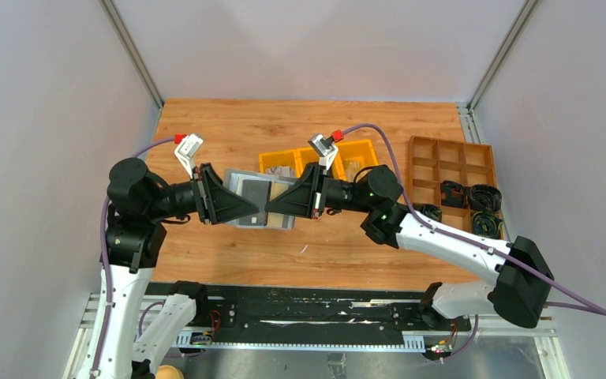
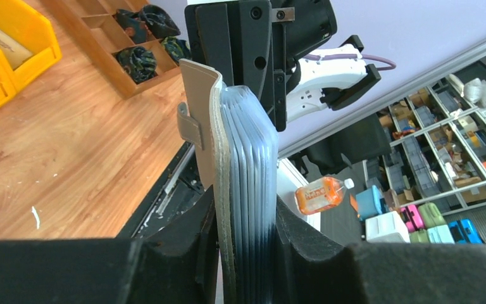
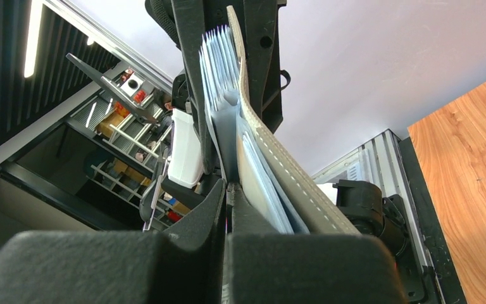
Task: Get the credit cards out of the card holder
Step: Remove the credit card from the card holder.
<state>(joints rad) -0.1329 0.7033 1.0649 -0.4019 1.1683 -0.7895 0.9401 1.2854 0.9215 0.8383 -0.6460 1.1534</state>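
The grey card holder hangs flat above the table, between my two grippers. My left gripper is shut on one end of it. In the left wrist view its jaws clamp the grey cover and the whole stack of pale blue leaves. My right gripper meets it from the other side. Its jaws are shut on the edge of one thin leaf, while the cover passes outside them. I cannot tell whether that leaf is a credit card or a sleeve.
A yellow three-part bin stands just behind the right gripper. A brown compartment tray holding black items sits at the right. The wooden table is flanked by grey walls.
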